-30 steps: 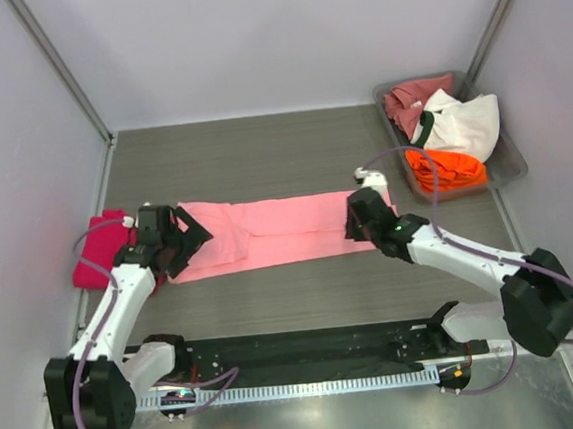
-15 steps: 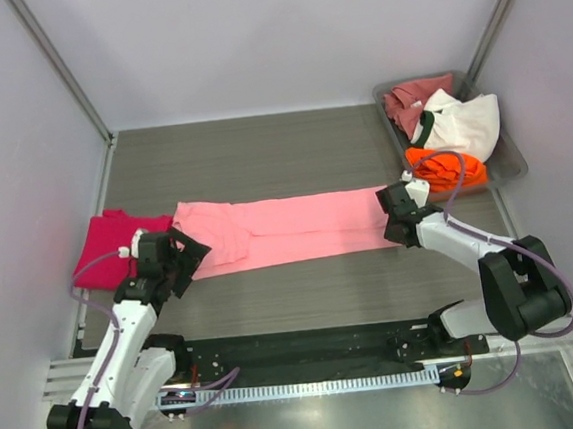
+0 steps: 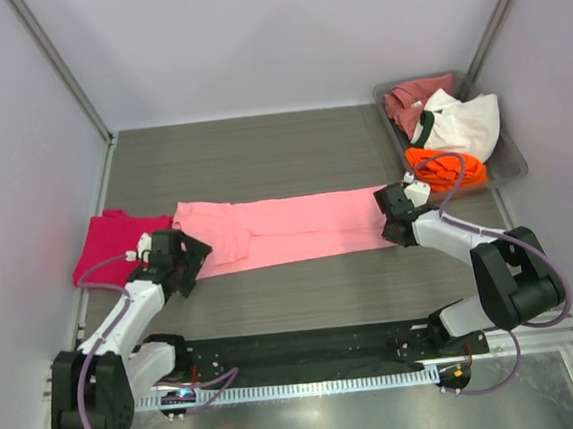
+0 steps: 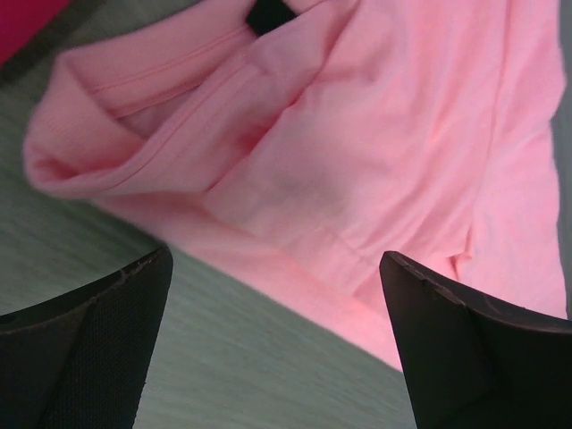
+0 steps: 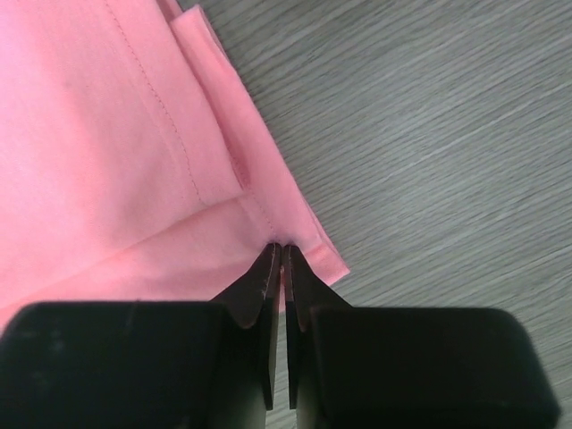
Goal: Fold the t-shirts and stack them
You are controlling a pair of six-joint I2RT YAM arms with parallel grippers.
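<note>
Pink t-shirt (image 3: 288,229), long axis left-right

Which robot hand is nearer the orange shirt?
Right. The right gripper, at the pink shirt's end, is near the orange shirt; the left gripper is far, by the red shirt.
</note>
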